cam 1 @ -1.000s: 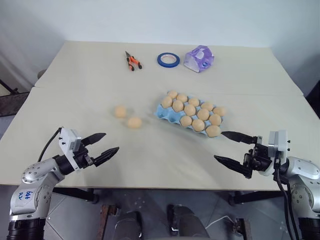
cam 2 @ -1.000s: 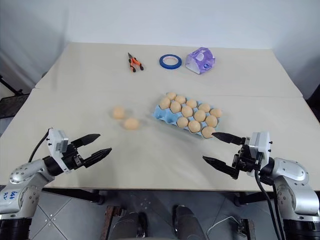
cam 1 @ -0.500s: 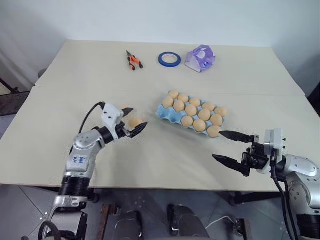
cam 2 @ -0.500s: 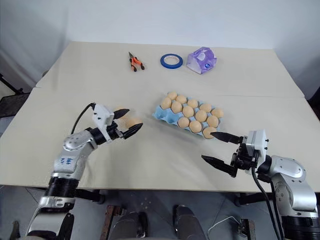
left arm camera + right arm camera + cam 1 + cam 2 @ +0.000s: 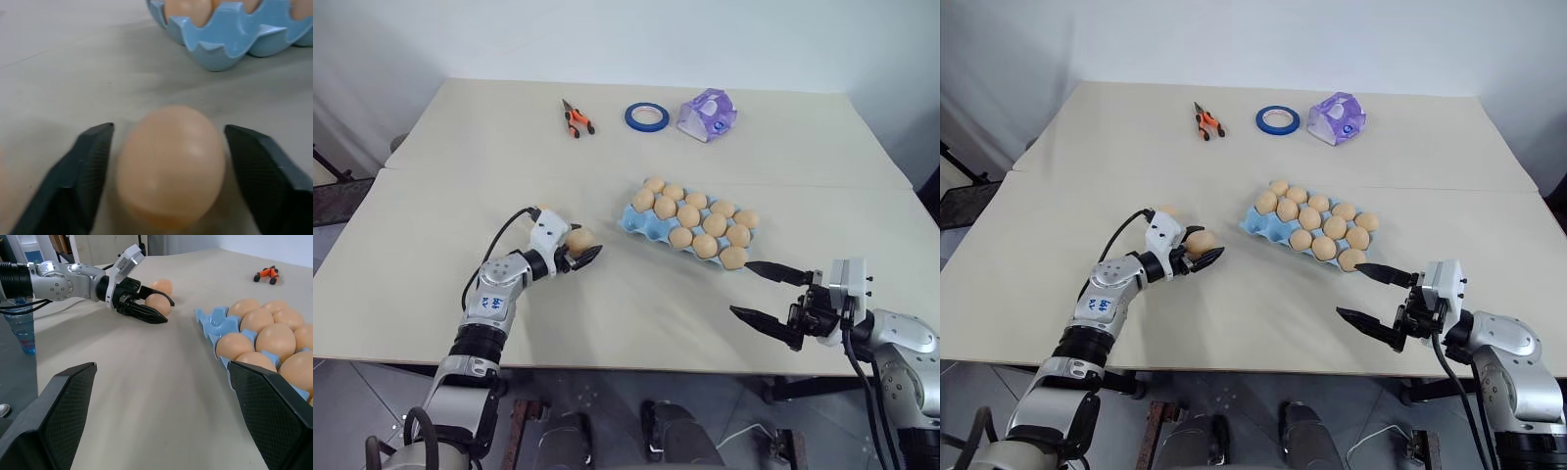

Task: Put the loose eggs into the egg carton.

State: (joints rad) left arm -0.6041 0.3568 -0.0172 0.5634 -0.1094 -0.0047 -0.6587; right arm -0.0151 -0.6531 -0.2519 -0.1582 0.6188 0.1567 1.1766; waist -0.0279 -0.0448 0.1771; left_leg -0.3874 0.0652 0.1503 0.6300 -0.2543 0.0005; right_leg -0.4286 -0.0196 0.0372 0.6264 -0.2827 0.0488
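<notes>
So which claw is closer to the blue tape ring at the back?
The left. The left claw is around a loose egg mid-table, on the tape ring's side of the egg carton. The right claw hangs open by the near edge, farther off.

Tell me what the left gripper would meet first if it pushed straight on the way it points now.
Probably the loose egg already between its fingers, since the left gripper straddles it. Beyond that egg, the near end of the egg carton lies in the same line.

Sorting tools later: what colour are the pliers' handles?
Orange and black pliers, clearest in the left eye view.
</notes>
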